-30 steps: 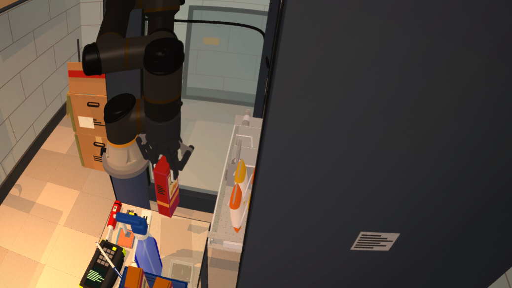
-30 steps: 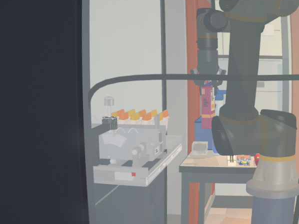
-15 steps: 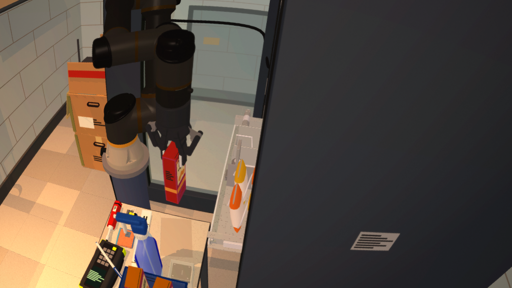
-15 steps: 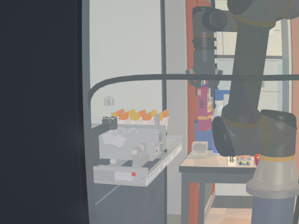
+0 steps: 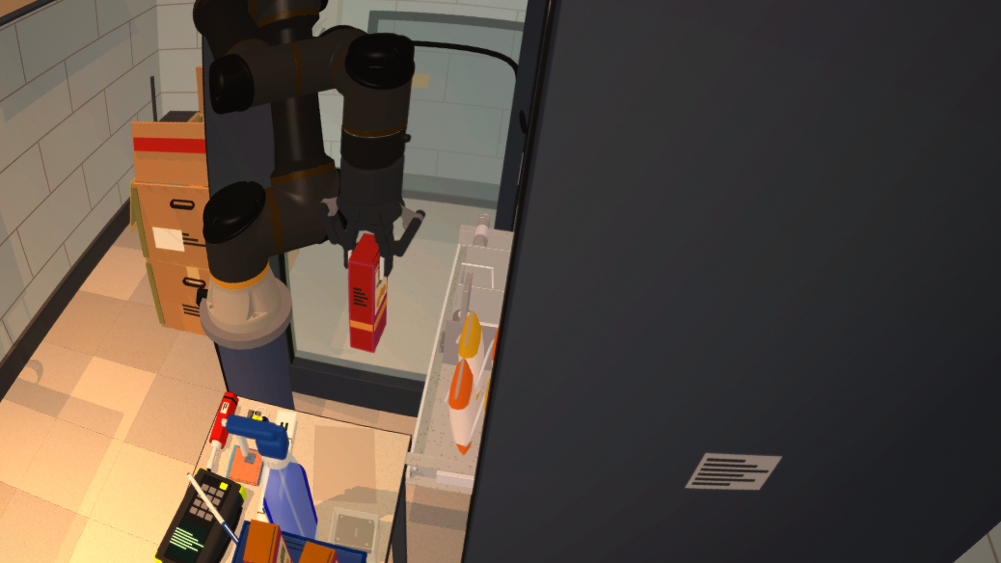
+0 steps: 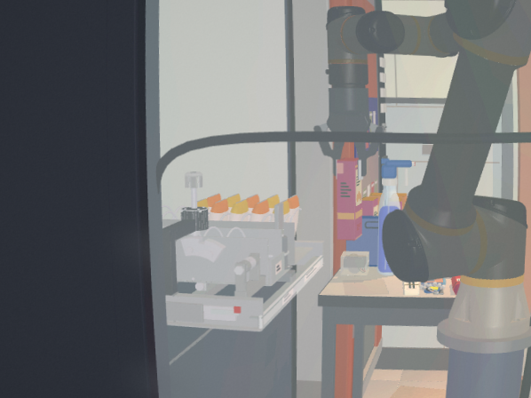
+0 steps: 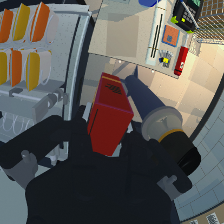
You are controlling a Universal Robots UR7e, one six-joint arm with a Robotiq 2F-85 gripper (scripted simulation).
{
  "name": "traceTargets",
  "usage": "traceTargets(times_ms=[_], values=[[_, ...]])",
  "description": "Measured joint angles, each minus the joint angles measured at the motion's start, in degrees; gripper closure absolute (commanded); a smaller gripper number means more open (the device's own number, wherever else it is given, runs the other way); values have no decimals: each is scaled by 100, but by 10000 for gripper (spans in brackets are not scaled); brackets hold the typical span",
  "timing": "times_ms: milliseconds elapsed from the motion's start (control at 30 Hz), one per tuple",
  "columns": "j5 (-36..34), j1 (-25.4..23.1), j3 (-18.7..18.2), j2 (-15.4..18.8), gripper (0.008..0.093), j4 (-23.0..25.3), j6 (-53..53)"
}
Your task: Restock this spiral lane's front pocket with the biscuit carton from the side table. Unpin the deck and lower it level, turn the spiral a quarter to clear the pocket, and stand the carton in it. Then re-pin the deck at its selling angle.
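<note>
I hold the red biscuit carton (image 5: pixel 367 294) upright by its top in my closed gripper (image 5: pixel 369 245), and it hangs in the air between the side table (image 5: pixel 329 469) and the pulled-out deck (image 5: pixel 458 364). The wrist camera shows the carton (image 7: pixel 111 113) reaching down from my fingers (image 7: pixel 108 140) over the gap beside the deck's edge. The deck (image 6: pixel 248 257) sits level, with orange and yellow pouches (image 6: pixel 248 204) standing in its spiral coils (image 7: pixel 29 67). A knobbed pin (image 6: pixel 193 191) stands at the deck's far corner.
Behind the carton is the machine's glass door (image 5: pixel 392 210), with the dark cabinet side (image 5: pixel 735 245) to the right. The side table carries a blue spray bottle (image 5: pixel 283 476), a handheld scanner (image 5: pixel 199 518), a red marker (image 5: pixel 224 416) and a blue bin (image 6: pixel 364 240). Cardboard boxes (image 5: pixel 171 217) are stacked by the wall.
</note>
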State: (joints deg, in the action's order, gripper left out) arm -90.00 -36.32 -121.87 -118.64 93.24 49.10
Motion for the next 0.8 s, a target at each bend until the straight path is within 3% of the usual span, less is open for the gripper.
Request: traceTargets(times_ms=[367, 800], values=[[0, -1116, -136, -299, 934, -163, -899], [0, -2215, -152, -333, 934, -183, -1818]])
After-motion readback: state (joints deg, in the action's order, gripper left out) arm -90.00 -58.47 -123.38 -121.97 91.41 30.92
